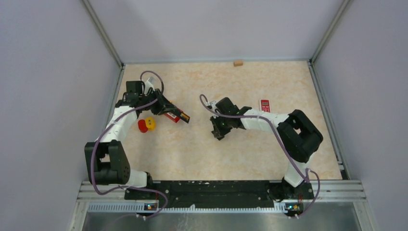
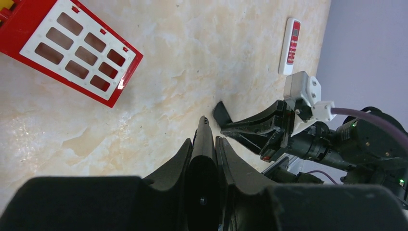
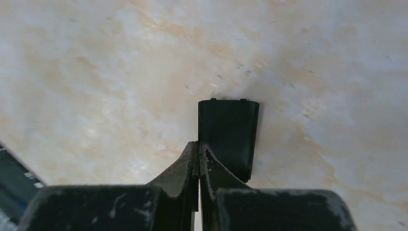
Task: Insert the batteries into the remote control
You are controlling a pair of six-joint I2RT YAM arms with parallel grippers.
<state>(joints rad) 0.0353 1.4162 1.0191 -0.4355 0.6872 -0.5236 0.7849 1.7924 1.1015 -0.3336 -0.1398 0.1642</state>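
Left gripper (image 2: 204, 142): clamped on dark remote (image 2: 203, 168), held left of centre in the overhead view. Right gripper (image 3: 198, 150): closed, tips holding edge of loose battery cover (image 3: 229, 131) at frame centre. Batteries: none made out. Progress judged early: cover off, loading outstanding.

free: tabletop (image 1: 199, 126) between left claw (image 1: 171, 111), right claw (image 1: 219, 134) | obstacles: red, yellow discs (image 1: 144, 126) left; white remote (image 1: 264, 105) right

I'm counting one white-and-red remote (image 1: 264, 105), one tan block (image 1: 237, 62) sitting beyond it, one black cover (image 3: 228, 134) held left of it, one red grid panel (image 2: 72, 53) further left, and two round discs (red disc (image 1: 142, 126), yellow disc (image 1: 150, 123)) sitting furthest left.
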